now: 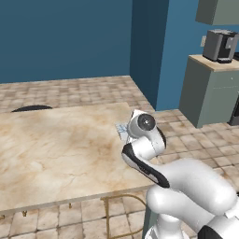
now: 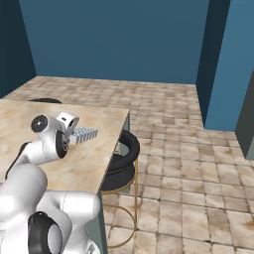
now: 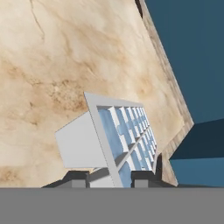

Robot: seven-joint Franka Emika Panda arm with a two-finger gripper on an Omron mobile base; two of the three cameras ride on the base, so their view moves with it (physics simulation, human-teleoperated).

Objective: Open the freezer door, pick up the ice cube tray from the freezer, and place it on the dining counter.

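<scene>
**Ice cube tray at the dining counter, held in the gripper**

While the arm reaches forward over the slab, the entries run view by view.

Left base view: dining counter, a wide beige slab with tan veining, filling the left and centre. Ice cube tray, a pale corner showing just left of the arm's wrist, near the counter's right edge. Grey cabinet far right, bearing a dark coffee machine.

Right base view: tray seen as a small white grid just right of the wrist, above the counter's right portion. Black stool with a gold frame tucked under the counter's right edge. Tiled floor beyond.

Hand view: gripper at the bottom, its two dark fingertips pressed onto the tray's near rim, pinching it. Tray tilted, white wall and pale blue cubes showing, veined counter behind it.
</scene>
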